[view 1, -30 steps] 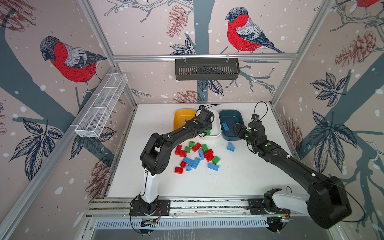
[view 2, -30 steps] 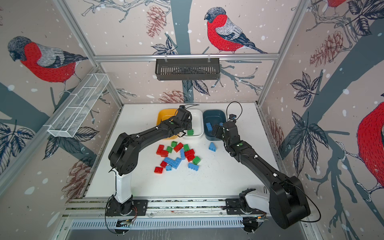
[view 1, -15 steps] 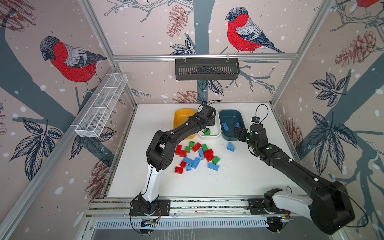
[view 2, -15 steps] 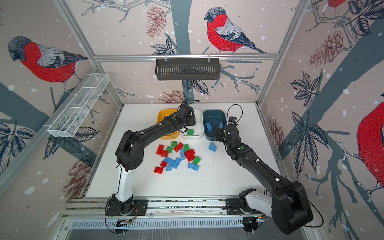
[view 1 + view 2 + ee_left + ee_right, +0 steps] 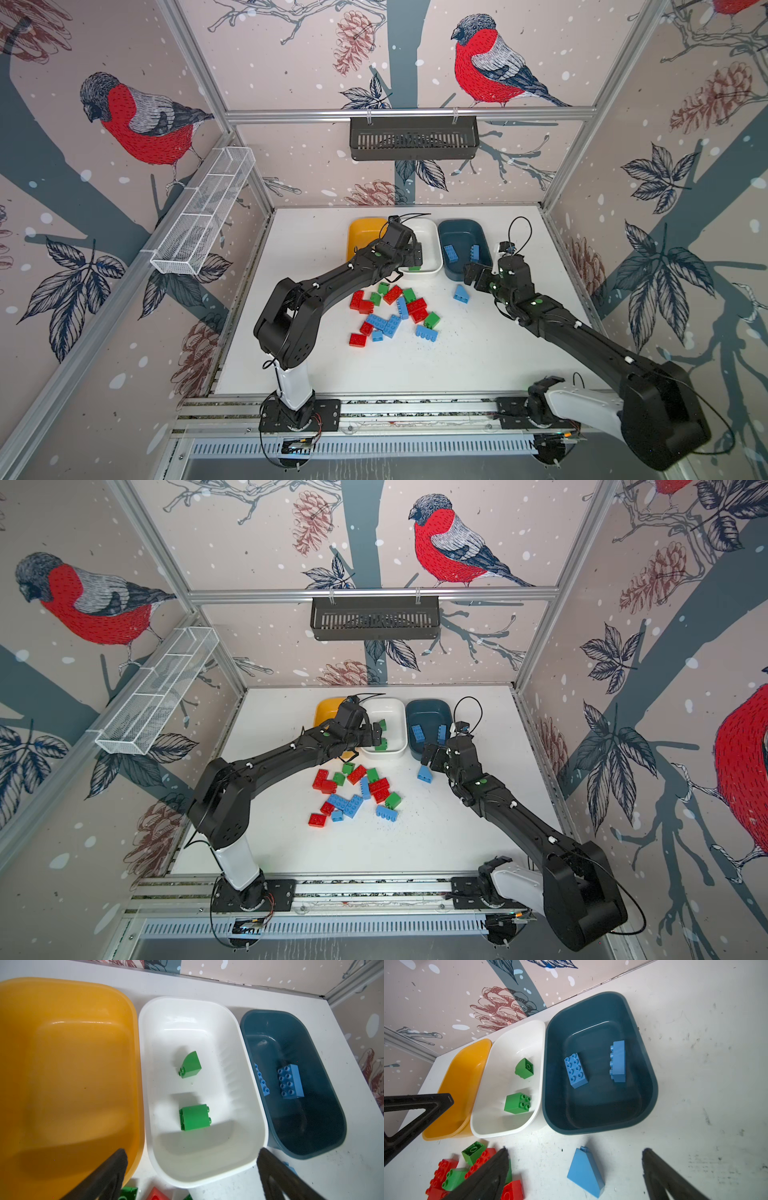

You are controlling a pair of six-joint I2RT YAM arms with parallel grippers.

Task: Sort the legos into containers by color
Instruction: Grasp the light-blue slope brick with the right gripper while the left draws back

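Worktop (image 5: 478, 365) carries a yellow tub (image 5: 62, 1064), a white tub (image 5: 187, 1151) and a teal tub (image 5: 311, 1126) side by side at the back. Left fingers (image 5: 114, 1167) hang spread wide above the white tub's near end, gripping nothing. Right fingers (image 5: 656, 1167) stand just as wide and empty, close by a blue sloped brick (image 5: 586, 1172) lying on the worktop near the teal tub. Mixed legos (image 5: 392, 309) lie heaped mid-worktop. Two green bricks (image 5: 194, 1117) sit in the white tub, and two blue bricks (image 5: 575, 1070) in the teal.

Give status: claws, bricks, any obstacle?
Left claw open, empty, above white tub. Right claw open, empty, near sloped blue brick. Two green bricks in white tub, two blue bricks in teal tub, yellow tub empty; pile unsorted. No obstacle.
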